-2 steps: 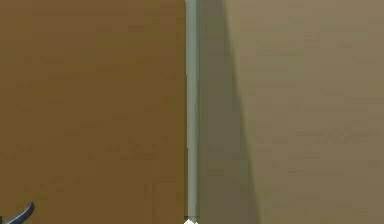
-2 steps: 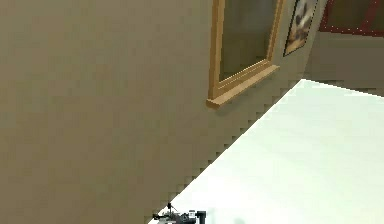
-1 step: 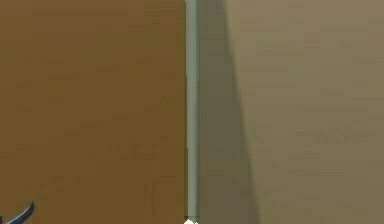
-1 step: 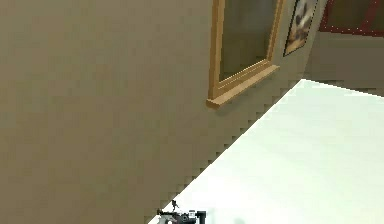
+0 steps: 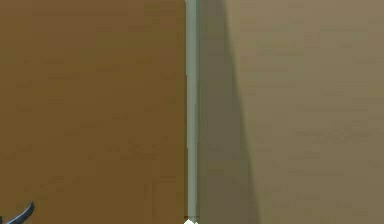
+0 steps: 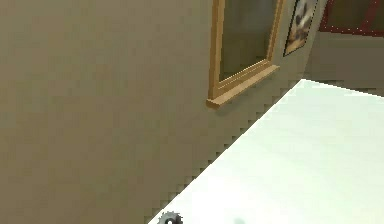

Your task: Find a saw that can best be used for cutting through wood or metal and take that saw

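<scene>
Where wall [image 6: 100, 100] meets floor [image 6: 300, 160] lies a dark jagged blob [image 6: 170, 218].

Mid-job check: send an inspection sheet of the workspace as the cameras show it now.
Surface: pale floor.
Job's things: nothing seen.
Clutter: small dark round thing at the arm side view's bottom edge; dark curved shape in the forward view's bottom left corner; neither identifiable.
End effector: nothing seen.
Cables: nothing seen.
Surroundings: tan wall with a wood-framed panel and a picture; ahead, a brown panel beside a pale upright strip.
</scene>
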